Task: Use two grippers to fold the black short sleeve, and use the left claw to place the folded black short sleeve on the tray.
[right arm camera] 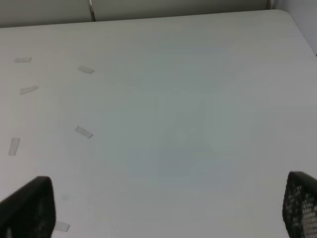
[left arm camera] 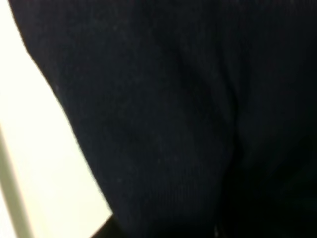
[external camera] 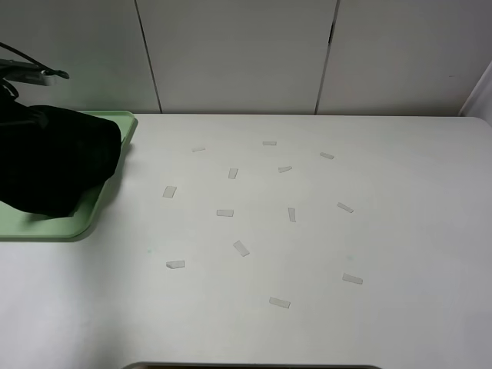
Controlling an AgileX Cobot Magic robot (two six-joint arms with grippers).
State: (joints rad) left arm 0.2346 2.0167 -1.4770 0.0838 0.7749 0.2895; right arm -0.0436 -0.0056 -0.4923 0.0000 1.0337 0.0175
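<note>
The right gripper is wide open over the bare table and holds nothing; only its wrist camera shows it. The left claw cannot be seen: its camera is filled by the black short sleeve. The high camera shows the shirt bunched on the tray, far left.

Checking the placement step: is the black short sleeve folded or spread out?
Folded. The black short sleeve sits bunched in a compact bundle on the tray, not spread flat.
</note>
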